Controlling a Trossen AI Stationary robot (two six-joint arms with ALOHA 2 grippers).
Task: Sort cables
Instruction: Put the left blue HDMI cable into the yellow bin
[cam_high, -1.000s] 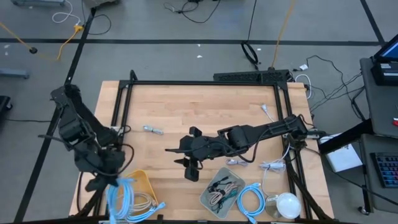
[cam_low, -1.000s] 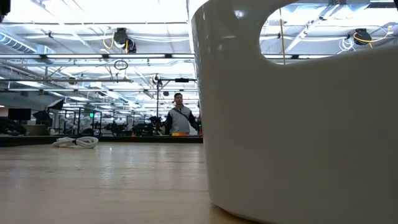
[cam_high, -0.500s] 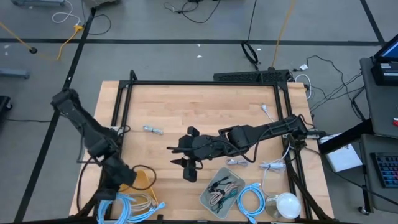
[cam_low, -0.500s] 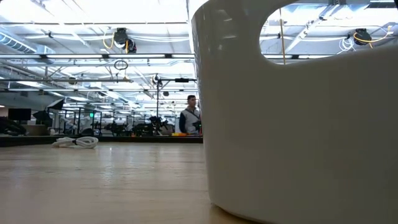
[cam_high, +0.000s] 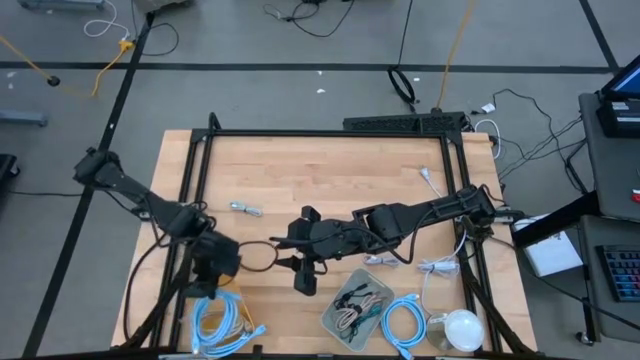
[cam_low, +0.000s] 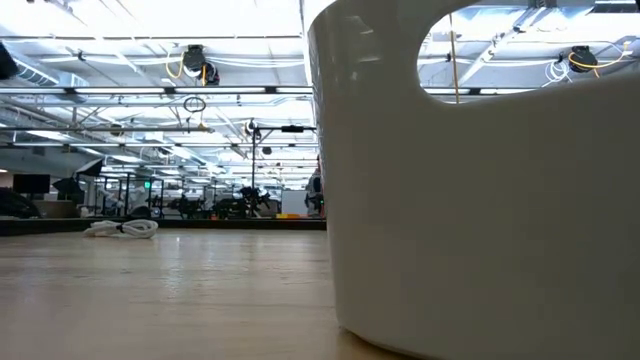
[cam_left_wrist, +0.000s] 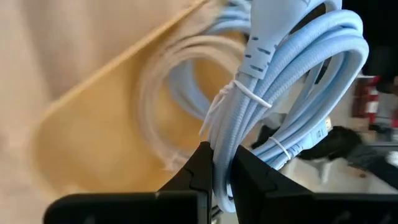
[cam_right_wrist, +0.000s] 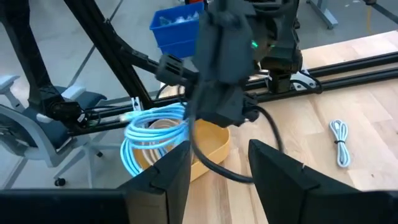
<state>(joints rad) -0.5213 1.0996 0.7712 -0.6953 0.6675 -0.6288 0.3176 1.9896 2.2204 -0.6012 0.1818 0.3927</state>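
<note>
seen from above, a light-blue cable loop (cam_high: 218, 322) is held over the table's front left corner by the left gripper (cam_high: 205, 290), while the right gripper (cam_high: 304, 278) is kept at mid-table. at table level, a white tub (cam_low: 480, 180) fills the right half of the frame. in the left wrist view, the loop (cam_left_wrist: 286, 87) is pinched above a yellow bin (cam_left_wrist: 93, 137). in the right wrist view, the fingers (cam_right_wrist: 163, 174) are spread apart, with nothing between them.

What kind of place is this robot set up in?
Probably a large robotics lab or industrial workshop. The low view shows a long hall with ceiling trusses and strip lights; the high view shows a wooden table in a black frame, with loose cords on grey flooring.
</note>
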